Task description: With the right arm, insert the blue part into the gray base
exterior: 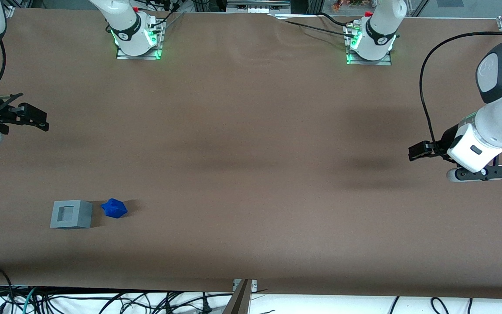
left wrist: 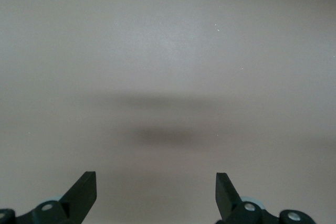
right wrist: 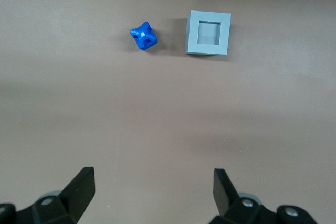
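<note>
The gray base stands on the brown table, its square recess facing up and empty. The blue part lies on the table close beside it, toward the parked arm's end, not touching it. My right gripper hovers above the table at the working arm's end, farther from the front camera than both things and well apart from them. In the right wrist view the gripper is open and empty, with the blue part and the gray base ahead of it.
The two arm bases are bolted along the table edge farthest from the front camera. The parked arm hangs over its own end. Cables lie below the near table edge.
</note>
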